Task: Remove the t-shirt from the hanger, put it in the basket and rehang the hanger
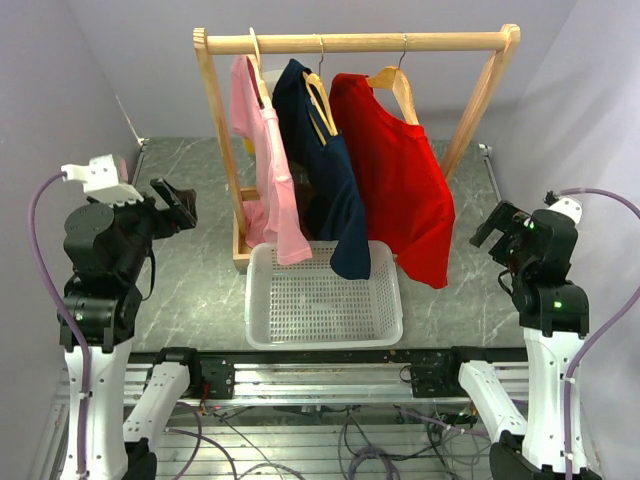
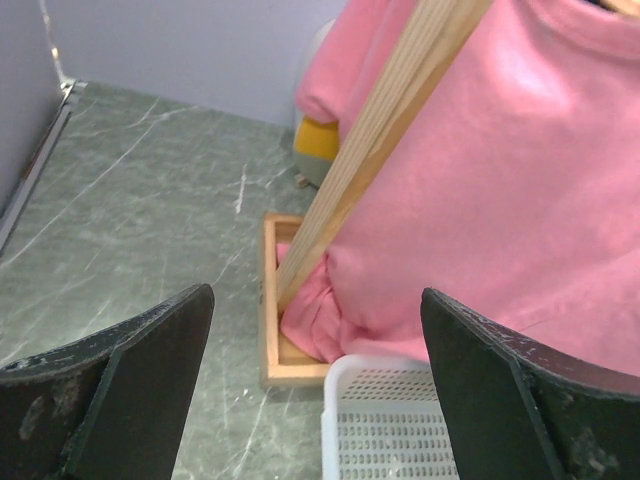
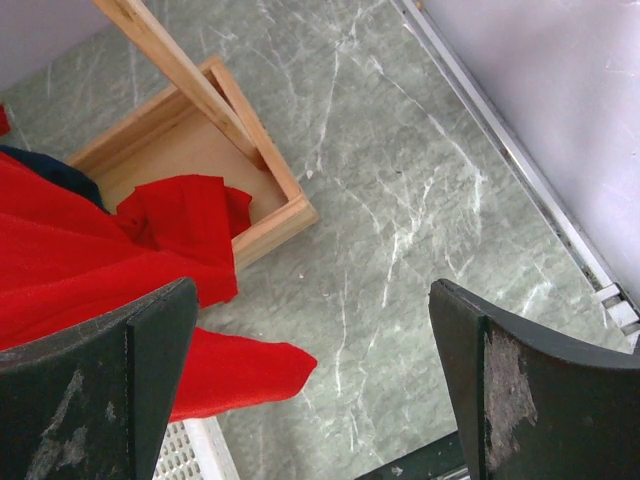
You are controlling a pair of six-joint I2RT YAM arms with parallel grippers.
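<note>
Three shirts hang on wooden hangers from a wooden rack [image 1: 355, 42]: a pink one [image 1: 268, 170] at the left, a navy one [image 1: 330, 180] in the middle, a red t-shirt [image 1: 400, 180] at the right. My left gripper [image 1: 175, 205] is open and empty, left of the rack; its view shows the pink shirt [image 2: 500, 190] ahead. My right gripper [image 1: 495, 225] is open and empty, right of the red shirt, whose hem [image 3: 110, 270] hangs at the left of its view.
A white perforated basket [image 1: 323, 335] sits on the green marble table in front of the rack, under the shirt hems. The rack's wooden base frame [image 3: 265, 215] rests on the table. Grey walls close in both sides.
</note>
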